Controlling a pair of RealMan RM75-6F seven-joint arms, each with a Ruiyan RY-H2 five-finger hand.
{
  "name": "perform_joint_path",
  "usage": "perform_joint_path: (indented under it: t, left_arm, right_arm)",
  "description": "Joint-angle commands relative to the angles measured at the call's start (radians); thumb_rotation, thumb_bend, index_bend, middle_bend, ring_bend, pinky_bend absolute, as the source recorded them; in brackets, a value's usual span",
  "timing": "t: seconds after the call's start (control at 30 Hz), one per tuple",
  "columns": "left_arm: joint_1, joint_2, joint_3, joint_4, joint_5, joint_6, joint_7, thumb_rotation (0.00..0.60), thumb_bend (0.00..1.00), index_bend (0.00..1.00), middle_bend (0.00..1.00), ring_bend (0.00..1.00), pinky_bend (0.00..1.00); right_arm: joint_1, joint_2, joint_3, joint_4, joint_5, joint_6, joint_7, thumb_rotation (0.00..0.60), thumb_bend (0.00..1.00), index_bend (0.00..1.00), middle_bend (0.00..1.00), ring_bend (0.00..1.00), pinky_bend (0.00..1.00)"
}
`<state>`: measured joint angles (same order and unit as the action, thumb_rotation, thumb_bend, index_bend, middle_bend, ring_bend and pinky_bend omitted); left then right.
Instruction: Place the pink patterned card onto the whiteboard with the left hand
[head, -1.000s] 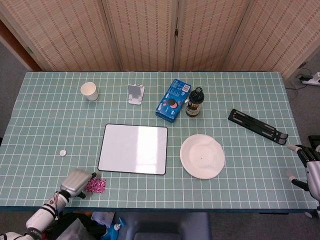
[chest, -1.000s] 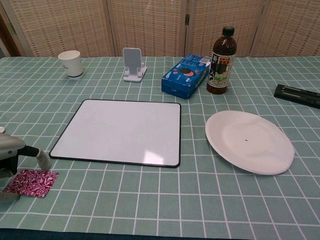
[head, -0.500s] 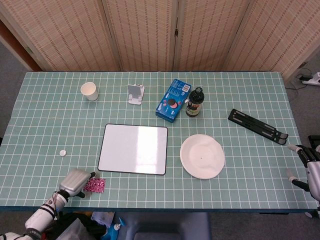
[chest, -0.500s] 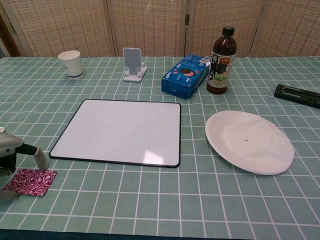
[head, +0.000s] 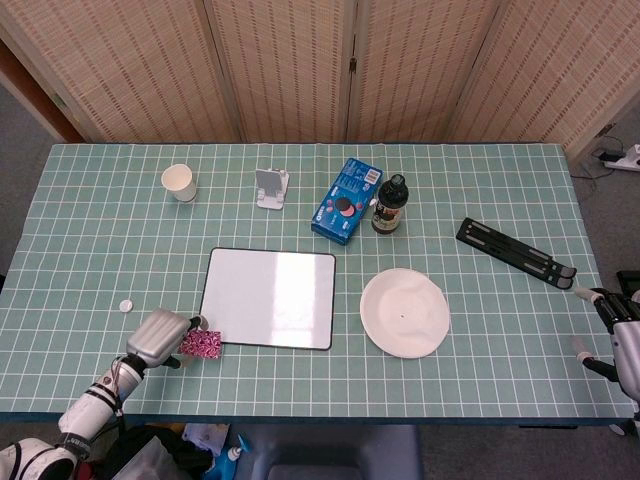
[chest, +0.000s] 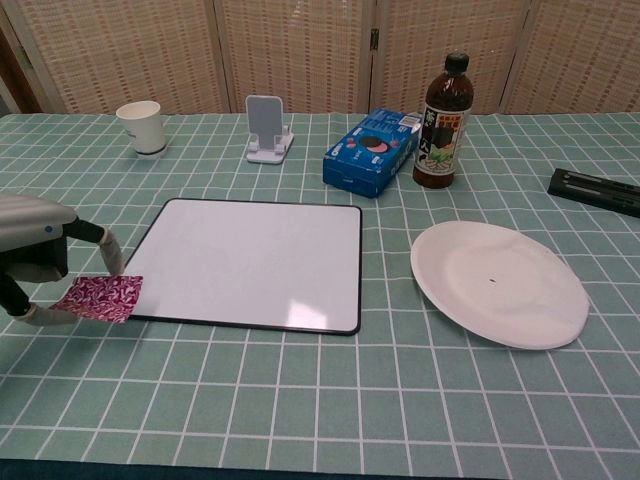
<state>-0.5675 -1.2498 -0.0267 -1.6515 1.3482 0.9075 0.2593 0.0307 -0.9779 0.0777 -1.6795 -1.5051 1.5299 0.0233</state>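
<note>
— Low on the left of the frame, what is the left hand (chest: 35, 250) doing?

— It pinches the pink patterned card (chest: 100, 298) between its fingers, holding it off the green checked tablecloth (chest: 300, 400). The card's far corner hangs just over the near left corner of the whiteboard (chest: 250, 260); whether it touches the board cannot be told.

— And from the head view?

— The same: the left hand (head: 160, 338) sits at the lower left, the card (head: 201, 345) sticking out of it against the whiteboard's (head: 270, 297) lower left corner.

— The right hand?

— The right hand (head: 615, 330) is at the far right edge of the head view, off the table, fingers spread and holding nothing.
</note>
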Motion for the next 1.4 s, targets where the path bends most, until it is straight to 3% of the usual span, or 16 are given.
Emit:
perform_joint_path:
  t: [0.03, 0.47, 0.63, 0.77, 1.07, 1.4]
  left_arm:
    - [-0.036, -0.017, -0.034, 0.018, -0.020, -0.024, -0.004, 0.600, 0.23, 0.35, 0.99, 0.98, 0.98]
    - [-0.207, -0.119, -0.118, 0.124, -0.189, -0.185, 0.056, 0.600, 0.23, 0.32, 0.99, 0.98, 0.98]
    - [-0.238, -0.160, -0.130, 0.151, -0.246, -0.177, 0.083, 0.600, 0.23, 0.19, 0.99, 0.98, 0.98]
    - [-0.242, -0.153, -0.120, 0.144, -0.266, -0.160, 0.105, 0.600, 0.23, 0.15, 0.99, 0.98, 0.98]
    - [-0.184, -0.056, -0.078, 0.115, -0.272, -0.083, 0.092, 0.600, 0.23, 0.28, 0.99, 0.98, 0.98]
    - [-0.092, -0.005, -0.001, 0.177, -0.224, -0.041, 0.020, 0.600, 0.23, 0.30, 0.99, 0.98, 0.98]
  right_arm:
    - [0.001, 0.001, 0.000, -0.002, 0.000, -0.001, -0.003, 0.600, 0.25, 0.22, 0.25, 0.23, 0.30]
    - [-0.005, 0.002, 0.000, -0.003, 0.011, 0.001, -0.003, 0.600, 0.25, 0.22, 0.25, 0.23, 0.30]
    - [-0.009, 0.004, 0.000, -0.002, 0.015, 0.005, 0.000, 0.600, 0.25, 0.22, 0.25, 0.23, 0.30]
    - [-0.013, 0.005, 0.001, 0.001, 0.019, 0.009, 0.003, 0.600, 0.25, 0.22, 0.25, 0.23, 0.30]
    - [-0.011, 0.004, 0.001, 0.004, 0.014, 0.008, 0.009, 0.600, 0.25, 0.22, 0.25, 0.23, 0.30]
    - [-0.001, -0.003, 0.001, 0.004, 0.000, 0.001, 0.007, 0.600, 0.25, 0.22, 0.25, 0.23, 0.30]
